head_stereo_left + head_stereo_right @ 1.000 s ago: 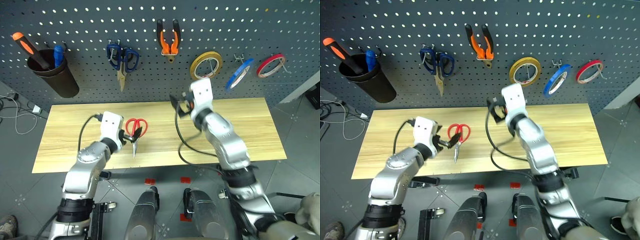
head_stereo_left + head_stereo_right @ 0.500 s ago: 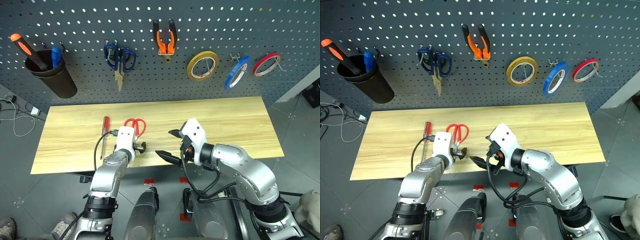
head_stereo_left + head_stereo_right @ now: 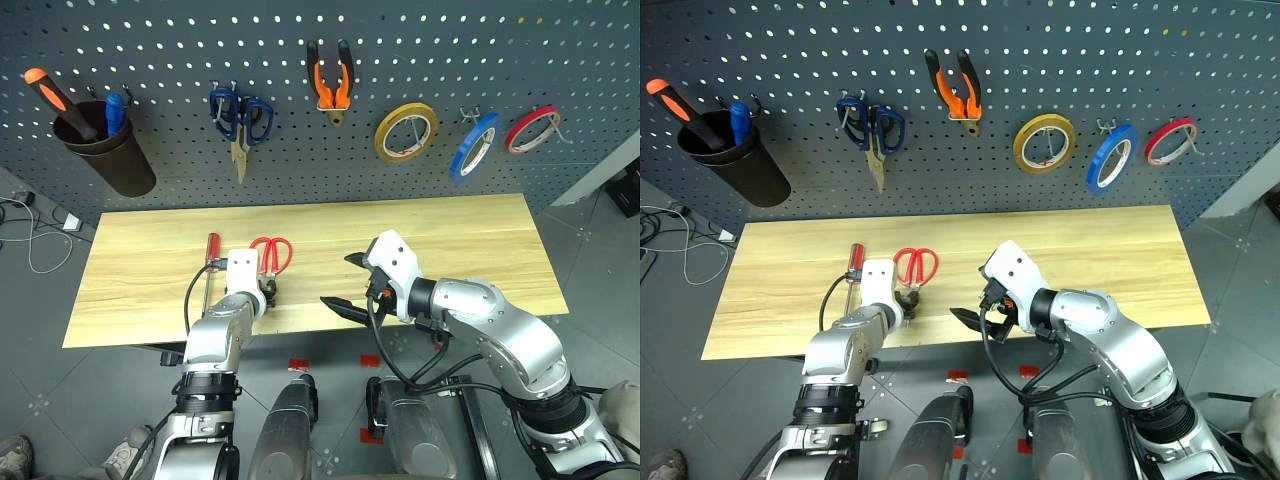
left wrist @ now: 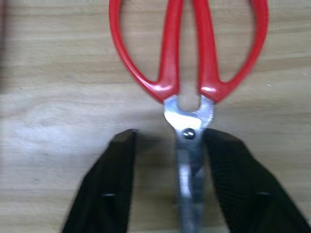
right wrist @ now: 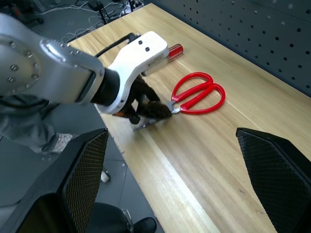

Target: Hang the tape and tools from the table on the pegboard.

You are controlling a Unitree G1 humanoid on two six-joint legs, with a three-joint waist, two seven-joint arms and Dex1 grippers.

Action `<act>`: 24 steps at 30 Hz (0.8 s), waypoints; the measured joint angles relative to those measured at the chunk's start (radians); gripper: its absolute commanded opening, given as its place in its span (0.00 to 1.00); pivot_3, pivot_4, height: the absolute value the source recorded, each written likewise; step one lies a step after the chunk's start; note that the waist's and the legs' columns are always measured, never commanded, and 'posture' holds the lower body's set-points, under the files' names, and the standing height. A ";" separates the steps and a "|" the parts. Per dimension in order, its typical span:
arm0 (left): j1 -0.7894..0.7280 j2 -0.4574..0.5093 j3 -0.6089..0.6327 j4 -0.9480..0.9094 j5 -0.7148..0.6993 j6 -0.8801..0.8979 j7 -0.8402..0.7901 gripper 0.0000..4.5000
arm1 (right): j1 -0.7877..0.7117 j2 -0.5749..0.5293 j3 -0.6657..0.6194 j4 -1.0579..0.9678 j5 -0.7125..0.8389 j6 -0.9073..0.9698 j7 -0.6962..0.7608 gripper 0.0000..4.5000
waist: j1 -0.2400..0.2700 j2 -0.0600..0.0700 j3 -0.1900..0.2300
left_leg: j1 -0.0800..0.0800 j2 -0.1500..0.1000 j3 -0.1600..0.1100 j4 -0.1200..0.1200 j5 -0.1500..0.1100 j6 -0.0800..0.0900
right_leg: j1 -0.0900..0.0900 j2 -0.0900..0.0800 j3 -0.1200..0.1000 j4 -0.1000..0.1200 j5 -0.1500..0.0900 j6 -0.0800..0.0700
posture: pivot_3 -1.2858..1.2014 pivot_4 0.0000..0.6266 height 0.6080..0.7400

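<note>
The red-handled scissors (image 4: 188, 92) lie flat on the tabletop (image 3: 470, 240), and the left gripper (image 4: 182, 189) straddles their steel blades just below the pivot, one finger touching, not yet clamped. The right gripper (image 3: 345, 282) hangs wide open near the front edge, beside them.

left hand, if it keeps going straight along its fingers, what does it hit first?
Likely the red-handled scissors: the left hand already straddles the steel blades just below the pivot, pointing toward the red loops. One finger looks pressed against the blade. Angled downward, it may meet the table just as soon; depth is unclear.
</note>
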State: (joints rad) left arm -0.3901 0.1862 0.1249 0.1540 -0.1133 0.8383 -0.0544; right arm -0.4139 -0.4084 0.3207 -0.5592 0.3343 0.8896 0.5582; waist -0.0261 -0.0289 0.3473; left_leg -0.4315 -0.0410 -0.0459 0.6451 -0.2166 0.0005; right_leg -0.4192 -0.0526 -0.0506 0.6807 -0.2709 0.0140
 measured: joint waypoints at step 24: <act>0.467 0.167 -0.139 -0.418 0.172 -0.645 -0.175 0.07 | 0.102 -0.058 -0.055 -0.125 -0.059 -0.185 -0.033 1.00 | 0.000 -0.002 -0.002 | -0.003 0.000 0.000 -0.002 -0.001 -0.001 | -0.001 -0.001 0.000 -0.007 0.003 -0.005 | 0.49 0.46 1.00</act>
State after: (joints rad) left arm 0.0772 0.3530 -0.0141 -0.2642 0.0588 0.1931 -0.2298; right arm -0.3119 -0.4665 0.2654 -0.6843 0.2753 0.7045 0.5254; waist -0.0261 -0.0306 0.3452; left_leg -0.4345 -0.0408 -0.0461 0.6431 -0.2176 -0.0005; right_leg -0.4204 -0.0535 -0.0509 0.6737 -0.2680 0.0090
